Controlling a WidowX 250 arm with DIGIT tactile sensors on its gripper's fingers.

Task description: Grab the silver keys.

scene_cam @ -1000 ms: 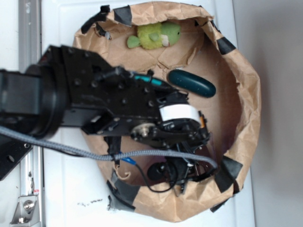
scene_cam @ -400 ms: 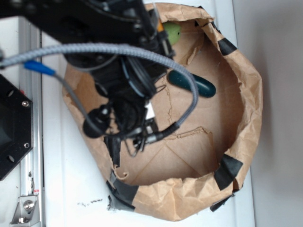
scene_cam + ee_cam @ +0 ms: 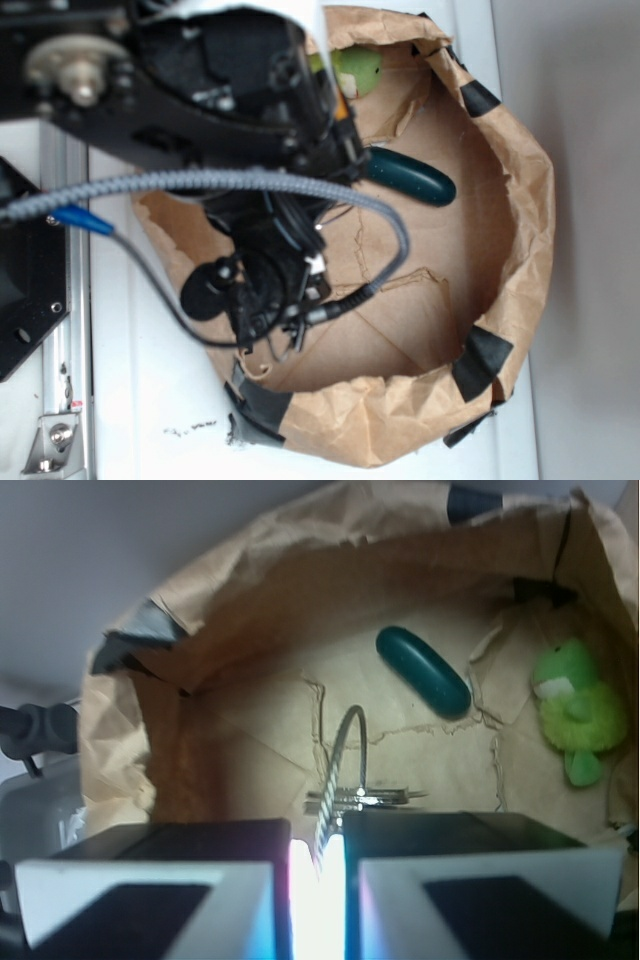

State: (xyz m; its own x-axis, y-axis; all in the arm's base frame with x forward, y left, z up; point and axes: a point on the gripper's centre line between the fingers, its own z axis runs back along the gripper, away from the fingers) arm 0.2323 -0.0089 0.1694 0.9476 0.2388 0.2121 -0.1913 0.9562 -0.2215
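Observation:
In the wrist view my gripper (image 3: 318, 835) is shut on the silver keys (image 3: 365, 797). Their twisted wire loop (image 3: 340, 742) is pinched in the narrow gap between the two black fingers (image 3: 200, 845). The flat blades hang just beyond the fingertips, above the brown paper floor. From the exterior view my arm (image 3: 230, 110) covers the bag's left half and largely hides the keys.
A crumpled brown paper bag (image 3: 520, 200) with black tape patches walls in the workspace. On its floor lie a dark green oval case (image 3: 423, 670) (image 3: 410, 177) and a green plush toy (image 3: 572, 705) (image 3: 355, 68). Cables (image 3: 200, 182) loop around my wrist.
My arm has risen from the bag's lower right floor and swung to the left half, nearer the exterior camera, carrying the keys off the paper.

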